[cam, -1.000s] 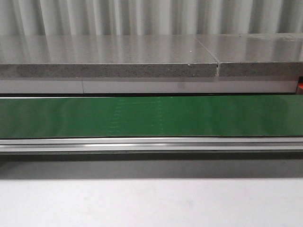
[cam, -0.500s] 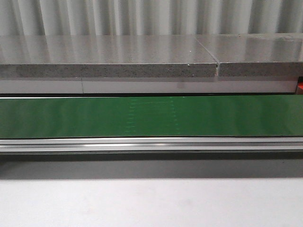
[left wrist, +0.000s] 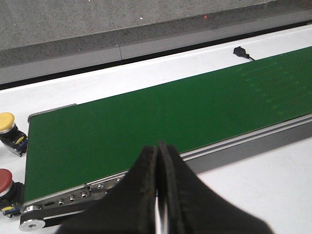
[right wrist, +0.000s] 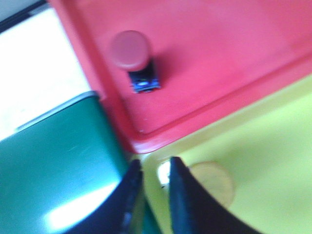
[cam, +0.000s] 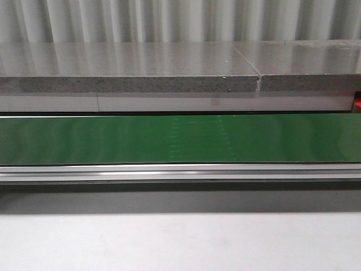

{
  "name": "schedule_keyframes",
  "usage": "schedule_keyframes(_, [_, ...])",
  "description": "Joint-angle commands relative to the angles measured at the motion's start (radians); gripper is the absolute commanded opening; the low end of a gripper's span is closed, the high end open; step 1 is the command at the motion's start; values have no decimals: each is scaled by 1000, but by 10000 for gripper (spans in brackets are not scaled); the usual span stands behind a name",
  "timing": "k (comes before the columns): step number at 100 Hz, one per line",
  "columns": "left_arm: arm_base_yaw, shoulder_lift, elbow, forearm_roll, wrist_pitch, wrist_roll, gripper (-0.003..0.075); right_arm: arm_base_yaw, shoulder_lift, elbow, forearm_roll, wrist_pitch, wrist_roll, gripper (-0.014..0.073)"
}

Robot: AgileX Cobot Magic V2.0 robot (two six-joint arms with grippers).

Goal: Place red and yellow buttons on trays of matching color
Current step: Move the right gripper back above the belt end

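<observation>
1. A grey speckled stone-like slab [cam: 130, 76] runs across the far side of the front view, with a seam right of centre and pale corrugated sheeting behind it.
2. The long green conveyor belt [cam: 113, 140] crosses the whole front view from left to right, edged on its near side by a silver metal rail [cam: 180, 171]; a plain white tabletop [cam: 180, 243] lies nearer still.
3. A red plastic tray [right wrist: 224, 63] fills much of the right wrist view, and its rim touches that of a yellow plastic tray [right wrist: 263, 161] beside it, both at the belt's end.
4. The left gripper [left wrist: 158, 195] hangs over the belt's near rail, its dark fingers pressed together with nothing between them.
5. The right gripper [right wrist: 155, 195] is over the yellow tray's corner, its fingers nearly together with a thin gap; whether they pinch anything I cannot tell.
6. A red-capped button [right wrist: 132, 56] on a black base sits in the red tray.
7. A yellow-capped button [right wrist: 214, 183] lies in the yellow tray, just beside the right fingertips.
8. Off the belt's left end, a second yellow-capped button [left wrist: 9, 126] and a second red-capped button [left wrist: 6, 187] rest on the white surface.
9. A small black connector [left wrist: 240, 51] lies beyond the belt's far edge.
</observation>
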Motion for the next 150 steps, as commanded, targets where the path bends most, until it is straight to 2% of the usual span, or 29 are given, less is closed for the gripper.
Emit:
schedule_keyframes(1, [-7,8,-25,-10,-72,-3,-20,50,-85,-24,-28,-13,-15,-16])
schedule_keyframes(7, [-7,8,-25,-10,-72,-3,-20,89,-111,-24,-28,-9,-14,-76])
schedule_keyframes(45, [-7,8,-25,-10,-72,-3,-20,364,-287,69,-74,-41,-15,-72])
schedule_keyframes(73, [-7,8,-25,-10,-72,-3,-20,496,-471,213,-93,-42,-15,-72])
schedule_keyframes(92, [-7,8,-25,-10,-72,-3,-20,545,-635,314,-94,-42,-15,-72])
schedule_keyframes(120, [-7,8,-25,-10,-77,-3,-20,551,-879,434,-94,-42,-15,-72])
schedule_keyframes(150, [-7,15,-25,-10,-109,-3,-20,551,-957,468,-94,-11,-15,-72])
